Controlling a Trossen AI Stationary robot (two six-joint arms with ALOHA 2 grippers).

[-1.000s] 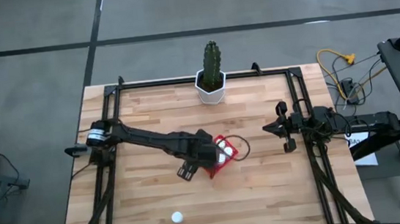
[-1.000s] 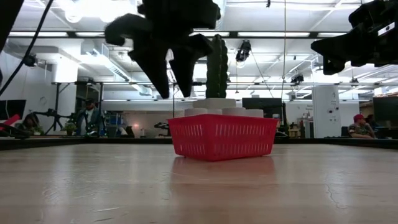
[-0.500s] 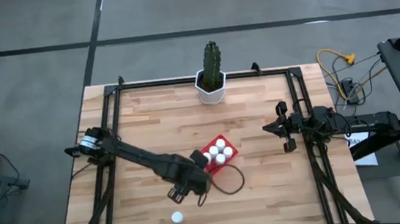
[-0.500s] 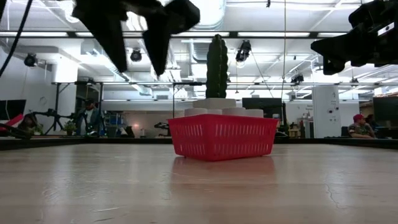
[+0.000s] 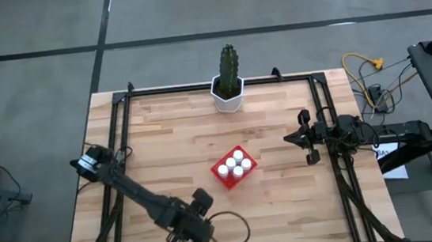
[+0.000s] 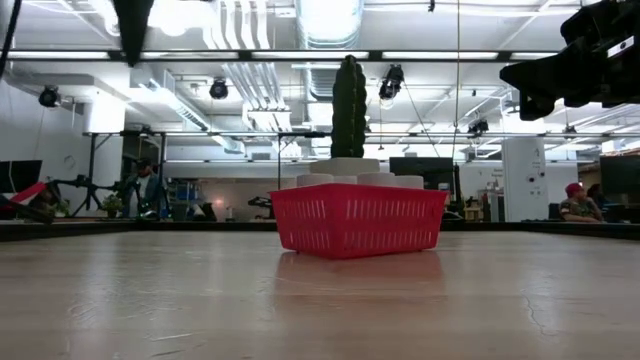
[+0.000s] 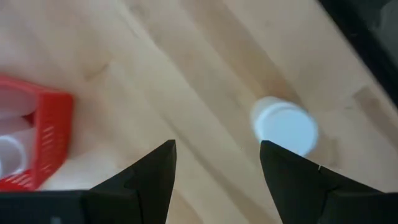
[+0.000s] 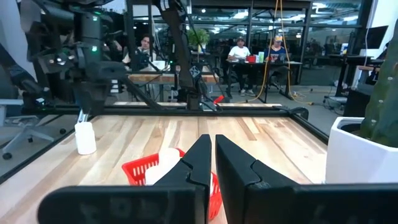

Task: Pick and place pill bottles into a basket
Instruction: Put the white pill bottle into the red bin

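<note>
The left gripper (image 5: 185, 233), moved from the basket (image 5: 232, 169) to the near bench edge, is held half-open, empty, over the last loose pill bottle (image 7: 285, 126); right jaws are closed.

The light is bright and even. It comes from long lamps (image 6: 330, 15) on the ceiling, and they glow so white that they wash out. The wooden table (image 6: 320, 300) is shiny and shows a soft red mirror of the basket (image 6: 358, 218). Shadows are faint. The arms up high look like black shapes against the lamps. Close up, the loose bottle (image 7: 285, 126) looks fuzzy.
</note>
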